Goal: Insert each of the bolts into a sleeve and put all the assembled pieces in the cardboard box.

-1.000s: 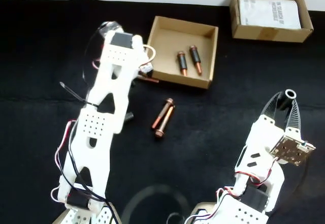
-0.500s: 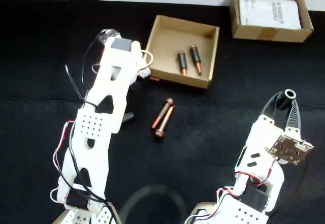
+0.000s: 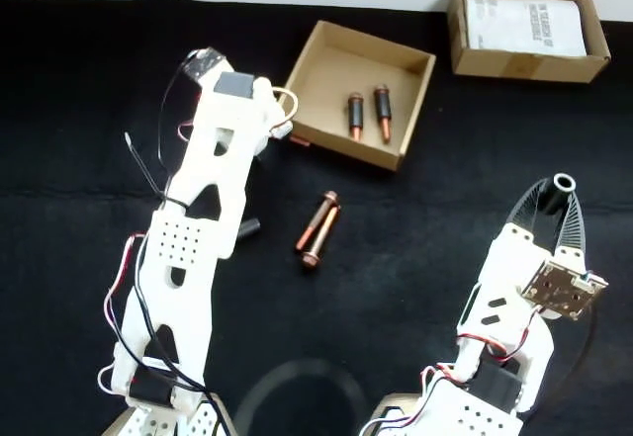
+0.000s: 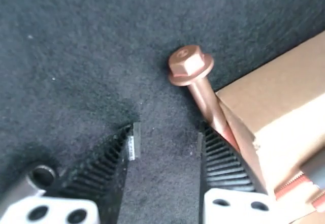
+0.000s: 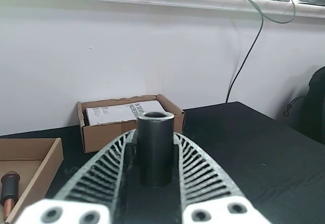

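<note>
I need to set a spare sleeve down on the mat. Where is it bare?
Bare: the mat left of the left arm, and the stretch between the loose bolts and the right arm. Crowded: the box corner where the open left gripper sits by a bolt against the wall.

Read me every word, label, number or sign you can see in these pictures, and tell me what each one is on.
On the white sheet in the far box: dark printed lines, too small and blurred to read.
On the bolt head beside the cardboard box: no legible marking.
On the sleeve in the right pincer: no lettering.
No other text can be made out.
</note>
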